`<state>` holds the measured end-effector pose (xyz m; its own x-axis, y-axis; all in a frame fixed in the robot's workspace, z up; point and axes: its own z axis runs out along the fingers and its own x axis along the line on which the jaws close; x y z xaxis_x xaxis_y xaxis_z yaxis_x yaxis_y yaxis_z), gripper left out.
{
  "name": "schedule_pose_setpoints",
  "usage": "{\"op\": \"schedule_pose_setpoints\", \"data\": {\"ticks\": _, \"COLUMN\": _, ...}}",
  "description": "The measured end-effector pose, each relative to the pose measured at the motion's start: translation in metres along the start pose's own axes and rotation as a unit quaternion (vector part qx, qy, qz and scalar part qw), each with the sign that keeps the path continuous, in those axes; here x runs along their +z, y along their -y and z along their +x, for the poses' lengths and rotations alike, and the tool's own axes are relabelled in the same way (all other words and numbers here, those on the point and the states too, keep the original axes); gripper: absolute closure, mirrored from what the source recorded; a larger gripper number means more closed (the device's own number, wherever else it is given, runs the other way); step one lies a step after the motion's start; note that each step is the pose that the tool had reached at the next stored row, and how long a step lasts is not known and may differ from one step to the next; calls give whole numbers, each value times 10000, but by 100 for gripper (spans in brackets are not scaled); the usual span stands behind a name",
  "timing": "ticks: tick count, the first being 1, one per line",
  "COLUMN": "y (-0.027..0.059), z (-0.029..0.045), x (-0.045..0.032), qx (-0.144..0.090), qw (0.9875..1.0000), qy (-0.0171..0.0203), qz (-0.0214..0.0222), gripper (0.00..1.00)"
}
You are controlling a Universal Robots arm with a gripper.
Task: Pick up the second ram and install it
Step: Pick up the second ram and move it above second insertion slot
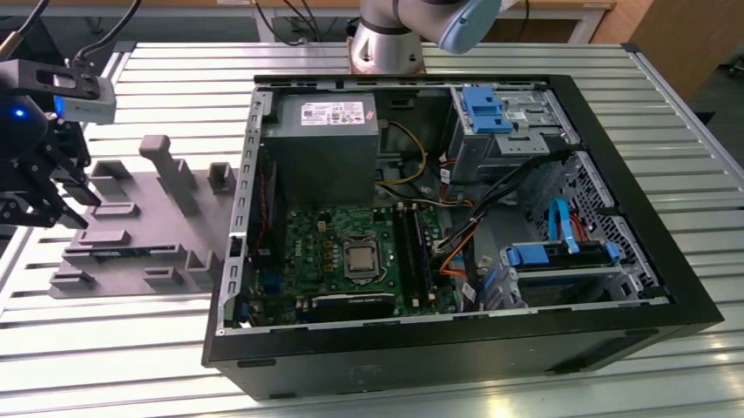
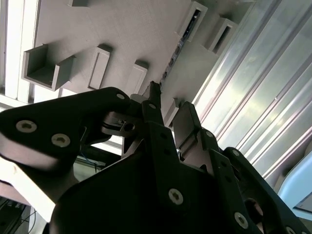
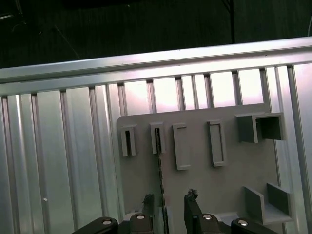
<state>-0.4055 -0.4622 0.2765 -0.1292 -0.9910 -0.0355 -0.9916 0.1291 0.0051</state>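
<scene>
The second ram (image 3: 159, 165) stands on edge in a slot of the grey holder block (image 3: 214, 190), seen as a thin dark line. In the second wrist view the ram (image 2: 176, 48) runs along the same slot. My gripper (image 3: 168, 202) hangs just above the block, open, with one finger on each side of the stick's near end and a gap left to each. Both black fingertips (image 2: 187, 117) show apart from one another. In the exterior view my gripper (image 1: 64, 207) is at the far left, over the holder block (image 1: 139, 231), where a blue-green strip of ram (image 1: 118, 253) shows.
An open black computer case (image 1: 465, 348) lies to the exterior view's right of the block, with the green motherboard (image 1: 337, 252), a power supply (image 1: 320, 139) and blue drive brackets (image 1: 483, 109) inside. The arm's base (image 1: 389, 43) stands behind the case. The table (image 1: 174, 70) is ribbed aluminium.
</scene>
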Motion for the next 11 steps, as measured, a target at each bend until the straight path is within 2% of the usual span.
{"op": "schedule_pose_setpoints", "data": {"ticks": 4, "y": 5, "z": 3, "x": 38, "qx": -45, "qw": 10000, "qy": 0, "qz": -3, "gripper": 62}}
{"op": "schedule_pose_setpoints", "data": {"ticks": 11, "y": 7, "z": 14, "x": 158, "qx": -111, "qw": 9999, "qy": -1, "qz": -6, "gripper": 62}}
